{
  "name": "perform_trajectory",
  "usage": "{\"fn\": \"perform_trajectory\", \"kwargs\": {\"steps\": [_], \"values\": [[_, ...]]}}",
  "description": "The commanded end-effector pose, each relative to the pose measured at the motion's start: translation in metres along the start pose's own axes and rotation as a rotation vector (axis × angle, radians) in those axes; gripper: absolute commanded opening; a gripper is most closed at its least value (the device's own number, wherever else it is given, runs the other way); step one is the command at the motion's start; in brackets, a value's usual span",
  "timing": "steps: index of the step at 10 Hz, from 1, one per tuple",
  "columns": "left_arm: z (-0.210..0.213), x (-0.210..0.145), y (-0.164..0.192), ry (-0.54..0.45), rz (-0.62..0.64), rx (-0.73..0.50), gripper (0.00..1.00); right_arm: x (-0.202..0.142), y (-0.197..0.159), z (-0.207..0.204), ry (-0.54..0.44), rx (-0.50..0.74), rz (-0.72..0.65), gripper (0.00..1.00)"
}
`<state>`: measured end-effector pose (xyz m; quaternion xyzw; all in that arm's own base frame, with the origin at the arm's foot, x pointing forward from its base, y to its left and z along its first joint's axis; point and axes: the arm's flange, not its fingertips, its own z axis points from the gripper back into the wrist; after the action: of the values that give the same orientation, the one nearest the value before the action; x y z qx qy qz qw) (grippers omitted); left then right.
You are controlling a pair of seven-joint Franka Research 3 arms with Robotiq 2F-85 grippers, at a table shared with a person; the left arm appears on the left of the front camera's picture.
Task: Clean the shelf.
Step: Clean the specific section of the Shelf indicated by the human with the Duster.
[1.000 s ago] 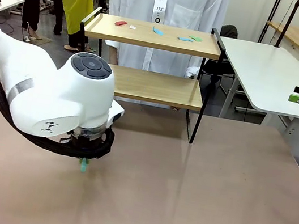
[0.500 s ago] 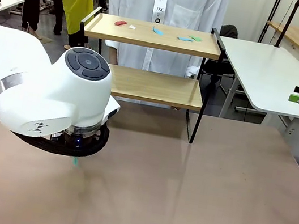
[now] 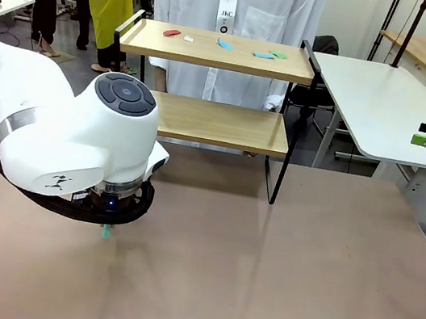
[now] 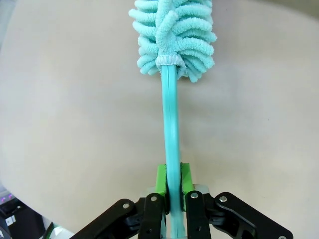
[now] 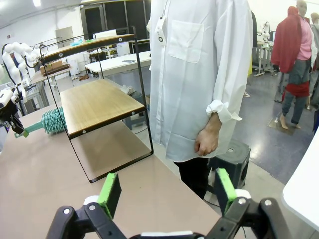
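Turquoise duster (image 4: 172, 124), its thin handle clamped in my left pincer (image 4: 172, 180), is at lower left of the front view; right pincer (image 5: 164, 191) stands apart, empty. The shelf (image 3: 213, 60) is at upper middle, scraps (image 3: 225, 44) on top. I fear the long head may twist loose or hit a side rail (image 3: 129, 23).

The shelf (image 3: 219, 124) is wood, the duster (image 4: 174, 35) fluffy

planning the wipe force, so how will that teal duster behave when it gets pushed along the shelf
The duster head is fluffy chenille loops, so it will probably squash and drag softly. Its thin plastic handle looks likely to flex under pressure. Pinched far from the head by the left gripper, it may pivot sideways.
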<state>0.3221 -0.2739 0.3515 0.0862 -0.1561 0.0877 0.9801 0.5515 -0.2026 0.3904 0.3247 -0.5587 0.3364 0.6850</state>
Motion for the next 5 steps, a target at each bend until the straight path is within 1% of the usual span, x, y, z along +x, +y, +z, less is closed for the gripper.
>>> {"fn": "perform_trajectory", "kwargs": {"steps": [1, 2, 4, 5], "values": [[0.000, 0.000, 0.000, 0.000, 0.000, 0.000, 0.13, 0.003, 0.001, -0.001, 0.000, 0.000, 0.006, 1.00], [0.005, -0.003, 0.002, -0.019, -0.051, -0.060, 0.13, 0.003, 0.001, -0.001, 0.000, 0.000, 0.006, 1.00], [0.008, -0.005, 0.014, -0.044, -0.091, -0.110, 0.13, 0.003, 0.001, -0.001, 0.000, 0.000, 0.006, 1.00], [0.011, -0.006, 0.020, -0.047, -0.109, -0.158, 0.13, 0.003, 0.001, -0.001, 0.000, 0.000, 0.006, 1.00]]}}
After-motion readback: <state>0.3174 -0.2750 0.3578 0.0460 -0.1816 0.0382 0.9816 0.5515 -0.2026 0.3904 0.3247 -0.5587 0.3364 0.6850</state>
